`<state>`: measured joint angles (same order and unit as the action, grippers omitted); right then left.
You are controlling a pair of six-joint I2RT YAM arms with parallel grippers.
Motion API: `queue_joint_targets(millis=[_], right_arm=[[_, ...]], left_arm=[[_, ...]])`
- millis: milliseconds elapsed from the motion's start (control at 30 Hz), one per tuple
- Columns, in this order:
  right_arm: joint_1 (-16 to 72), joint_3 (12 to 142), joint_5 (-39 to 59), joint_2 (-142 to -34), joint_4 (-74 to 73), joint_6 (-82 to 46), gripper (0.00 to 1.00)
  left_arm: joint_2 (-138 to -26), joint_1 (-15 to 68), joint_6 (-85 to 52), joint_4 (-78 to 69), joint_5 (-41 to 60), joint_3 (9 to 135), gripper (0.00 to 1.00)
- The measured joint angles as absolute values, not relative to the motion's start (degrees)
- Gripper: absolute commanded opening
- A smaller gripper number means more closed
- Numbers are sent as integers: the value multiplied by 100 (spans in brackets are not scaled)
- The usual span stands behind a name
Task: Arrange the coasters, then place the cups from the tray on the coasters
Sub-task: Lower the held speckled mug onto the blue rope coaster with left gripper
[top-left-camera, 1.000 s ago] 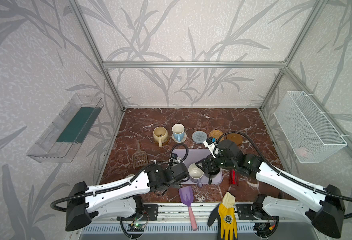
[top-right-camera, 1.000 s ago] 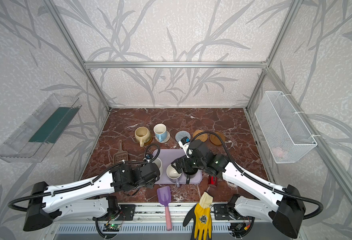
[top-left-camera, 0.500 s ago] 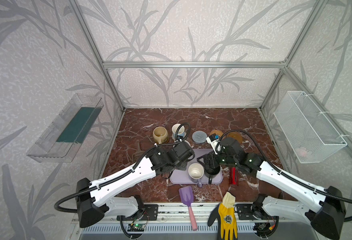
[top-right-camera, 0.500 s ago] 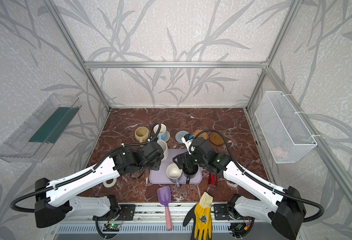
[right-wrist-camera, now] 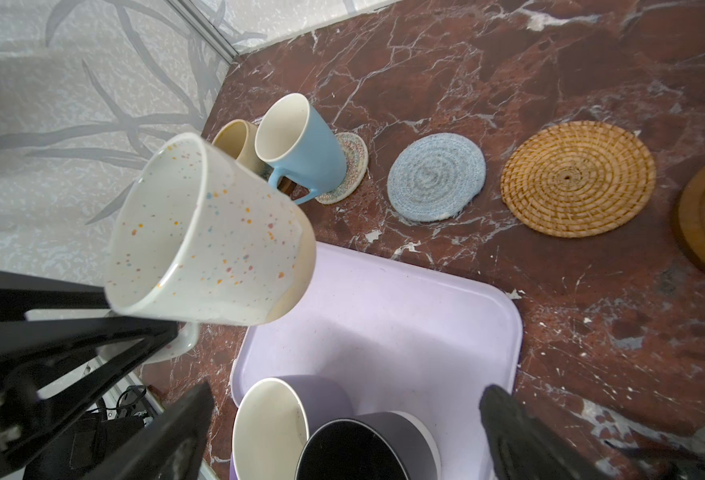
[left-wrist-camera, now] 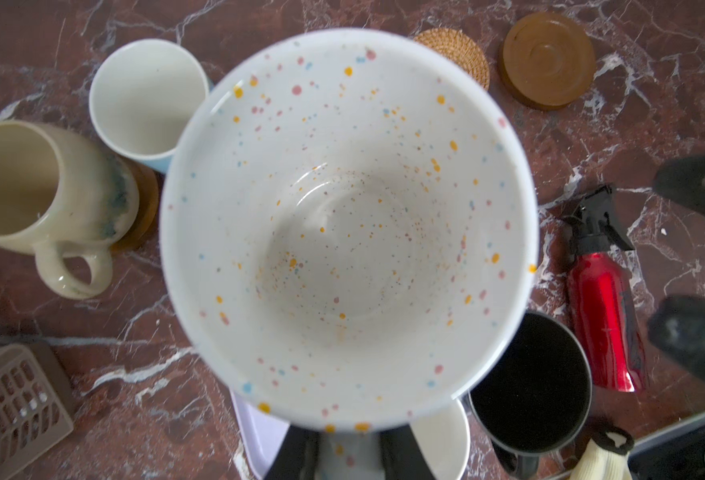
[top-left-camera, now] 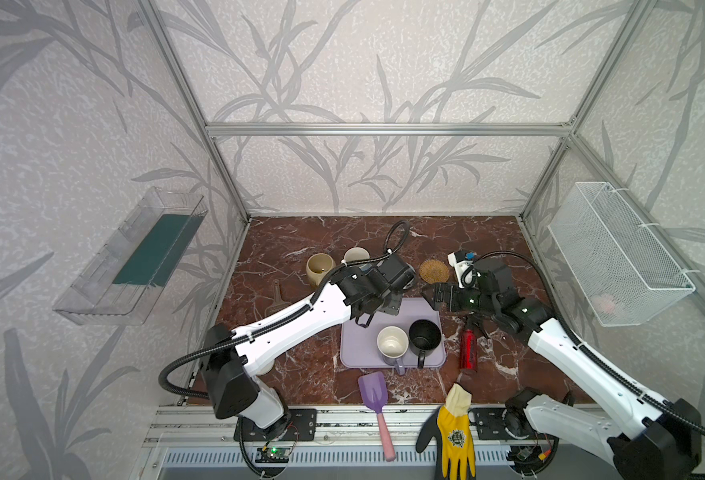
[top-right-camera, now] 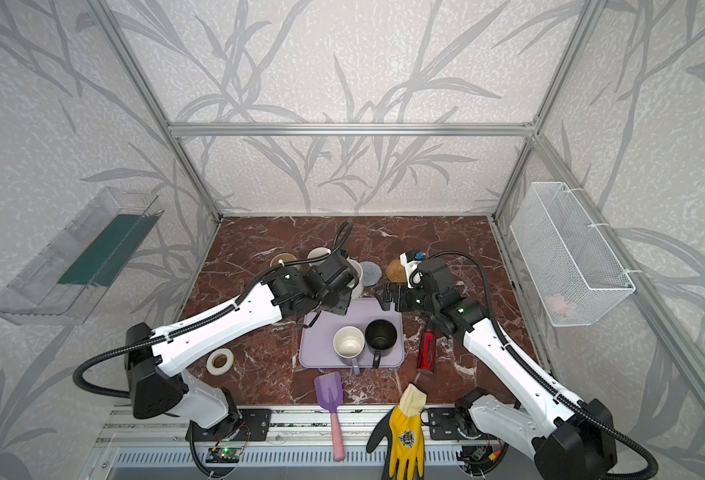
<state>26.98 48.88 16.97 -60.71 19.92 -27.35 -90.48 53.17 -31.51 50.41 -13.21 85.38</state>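
Marble [top-left-camera: 342, 241], two mugs [top-left-camera: 392, 345] on tray [top-left-camera: 357, 353], left end effector [left-wrist-camera: 348, 455] clasping speckled mug [left-wrist-camera: 342, 208], right end effector [top-left-camera: 427, 295] spread.

No legible text or labels anywhere.

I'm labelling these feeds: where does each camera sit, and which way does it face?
Top views: high in front, looking down on the table; left arm and right arm in view.
Left wrist: on the left arm, looking down into the speckled cup held by the left end effector.
Right wrist: on the right arm, facing tray and rattan coaster, framed by the open right end effector.
Shared: both wrist views show the speckled cup.
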Motion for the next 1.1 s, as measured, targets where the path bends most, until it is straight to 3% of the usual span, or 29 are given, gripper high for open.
queue_joint_targets(millis=[167, 600, 1100], right_arm=[[2250, 4888, 2244, -6086, 2014, -2711, 99], [1940, 4674, 2309, -6195, 2123, -2399, 99], [1874, 4672, 2416, -6412, 2001, -2351, 99]], left_arm=[[-9712, 5203, -2947, 4956, -1417, 9113, 0], [-11065, 4703, -2766, 4427, -1275, 9738, 0], [-11590, 4567, -2762, 3988, -1393, 9907, 0]])
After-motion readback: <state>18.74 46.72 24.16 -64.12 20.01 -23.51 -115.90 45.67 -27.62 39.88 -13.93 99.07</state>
